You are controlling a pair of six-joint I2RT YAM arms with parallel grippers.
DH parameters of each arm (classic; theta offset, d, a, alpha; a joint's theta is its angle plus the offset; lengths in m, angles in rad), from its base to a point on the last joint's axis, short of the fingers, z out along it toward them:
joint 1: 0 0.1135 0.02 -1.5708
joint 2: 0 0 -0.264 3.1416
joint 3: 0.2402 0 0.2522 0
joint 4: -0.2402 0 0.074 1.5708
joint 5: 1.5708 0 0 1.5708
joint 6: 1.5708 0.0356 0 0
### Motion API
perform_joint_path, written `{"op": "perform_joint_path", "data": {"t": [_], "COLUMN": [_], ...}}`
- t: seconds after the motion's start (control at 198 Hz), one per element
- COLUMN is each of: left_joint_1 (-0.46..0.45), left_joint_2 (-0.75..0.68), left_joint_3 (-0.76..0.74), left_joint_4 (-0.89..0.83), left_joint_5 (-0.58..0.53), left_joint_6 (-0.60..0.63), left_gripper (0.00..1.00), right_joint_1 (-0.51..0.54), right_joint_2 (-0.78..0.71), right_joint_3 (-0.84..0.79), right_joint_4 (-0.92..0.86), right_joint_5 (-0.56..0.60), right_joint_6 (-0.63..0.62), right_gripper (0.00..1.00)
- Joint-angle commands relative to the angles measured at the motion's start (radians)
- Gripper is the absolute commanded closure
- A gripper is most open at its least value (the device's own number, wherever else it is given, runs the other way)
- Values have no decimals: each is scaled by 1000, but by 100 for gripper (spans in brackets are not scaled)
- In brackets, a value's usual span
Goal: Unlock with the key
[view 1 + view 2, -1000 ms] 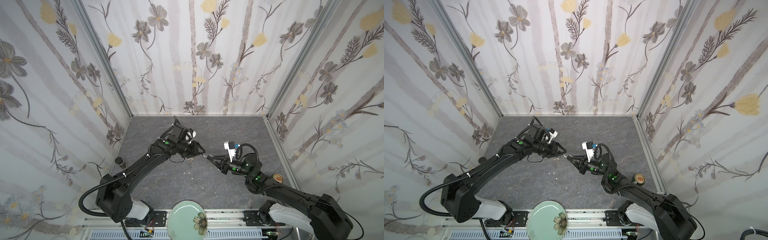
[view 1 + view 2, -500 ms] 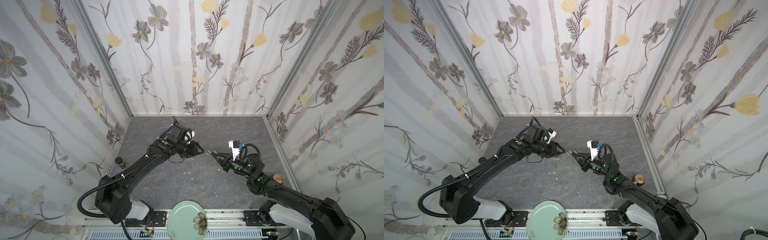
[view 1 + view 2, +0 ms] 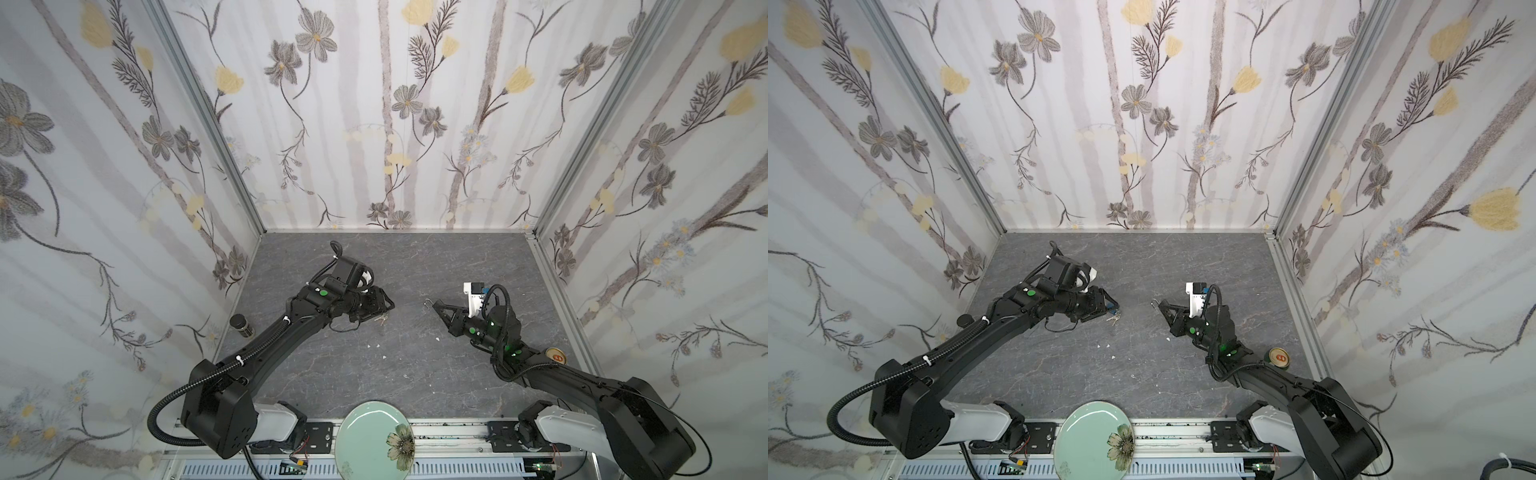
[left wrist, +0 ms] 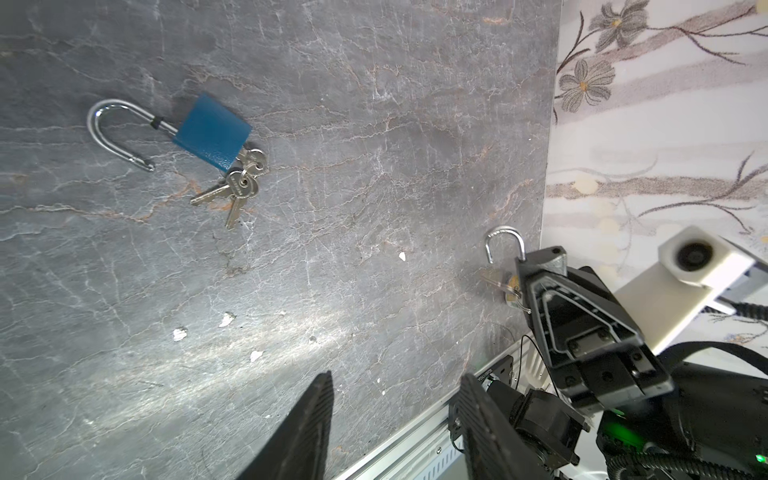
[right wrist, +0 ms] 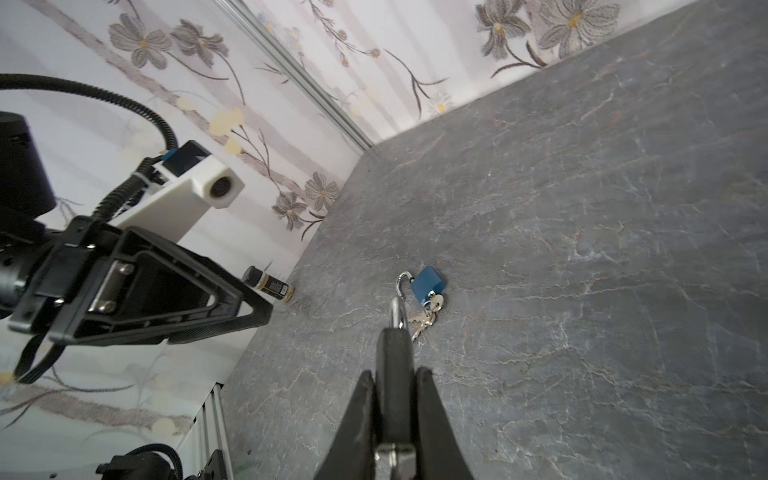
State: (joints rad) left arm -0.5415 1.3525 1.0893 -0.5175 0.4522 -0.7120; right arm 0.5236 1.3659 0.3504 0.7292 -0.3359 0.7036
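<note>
The right claw (image 5: 395, 415) is clamping a small dark padlock (image 5: 394, 374) by its body while the left claw (image 4: 395, 419), fingers apart, is hovering near the blue padlock (image 4: 212, 132) lying unlocked on the tabletop (image 4: 374, 124), its stiff, slippery keys (image 4: 239, 187) best pinched at the flat head.

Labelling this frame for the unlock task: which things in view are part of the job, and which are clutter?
Job:
- blue padlock, shackle open, on the table
- key bunch at its base
- second padlock, clamped in the right tool
- left tool, open, empty

Clutter:
- green plate
- small dark bottle
- round tin
- white crumbs
</note>
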Motion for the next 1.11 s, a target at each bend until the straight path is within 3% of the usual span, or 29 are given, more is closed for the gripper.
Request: {"op": "perform_joint_path", "data": {"t": [0.0, 0.398, 0.817, 1.104], "left_joint_1": [2, 3, 5, 11], "left_joint_2": [-10, -18, -21, -15], "left_joint_3": [-17, -65, -86, -86], "left_joint_4": [46, 95, 103, 107], "left_joint_5": [-11, 7, 5, 8], "left_joint_6": [-28, -66, -72, -75], "left_gripper": [48, 47, 46, 47], "right_joint_1": [-10, -27, -55, -86], "right_joint_2": [70, 427, 652, 728], "right_joint_3": [5, 81, 214, 256], "right_joint_4": [96, 298, 317, 300], "right_joint_5": [17, 12, -5, -40], "right_joint_6": [56, 203, 272, 317], "right_gripper": [100, 100, 100, 87]}}
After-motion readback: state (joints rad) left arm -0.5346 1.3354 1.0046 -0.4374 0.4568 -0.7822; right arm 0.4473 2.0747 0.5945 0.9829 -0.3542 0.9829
